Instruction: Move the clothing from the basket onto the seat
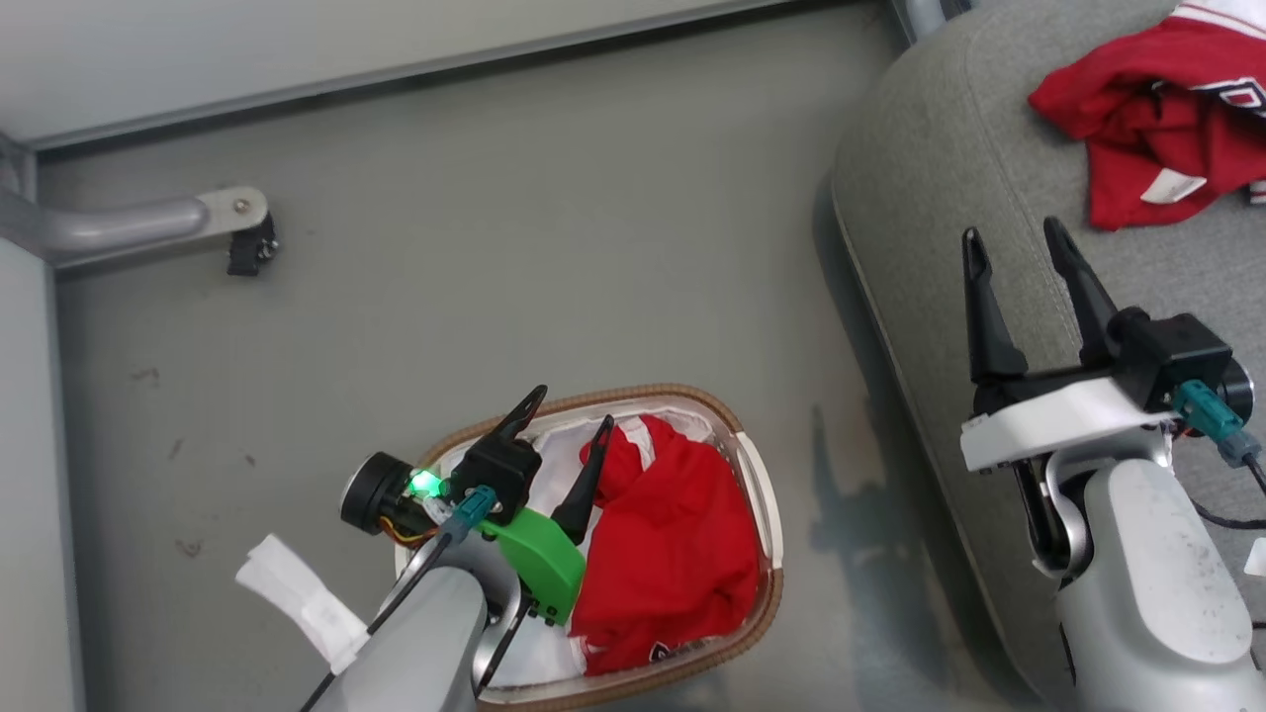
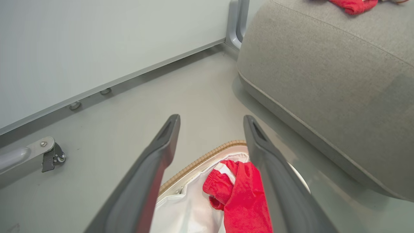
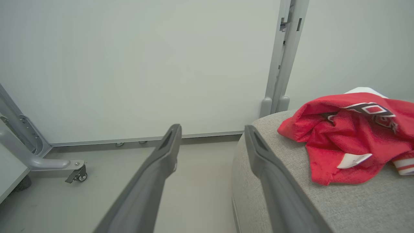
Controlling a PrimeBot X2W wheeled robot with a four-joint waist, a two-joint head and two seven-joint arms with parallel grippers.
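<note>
A red garment (image 1: 673, 554) lies bunched in the white basket with the brown woven rim (image 1: 760, 485) on the floor; the left wrist view shows this garment (image 2: 241, 197) between my fingers. My left gripper (image 1: 572, 412) hangs open over the basket's far-left part, one fingertip at the garment's edge, holding nothing. A second red garment with white trim (image 1: 1157, 109) lies crumpled on the grey seat (image 1: 920, 188), and the right wrist view shows it (image 3: 349, 136) too. My right gripper (image 1: 1017, 237) stands open above the seat's edge, below and left of that garment, empty.
A grey partition wall runs along the back, with a metal foot and caster (image 1: 252, 242) on the left floor. A white liner sheet (image 2: 190, 210) covers the basket's inside. A white tag (image 1: 297, 598) hangs off my left forearm. Bare floor separates basket and seat.
</note>
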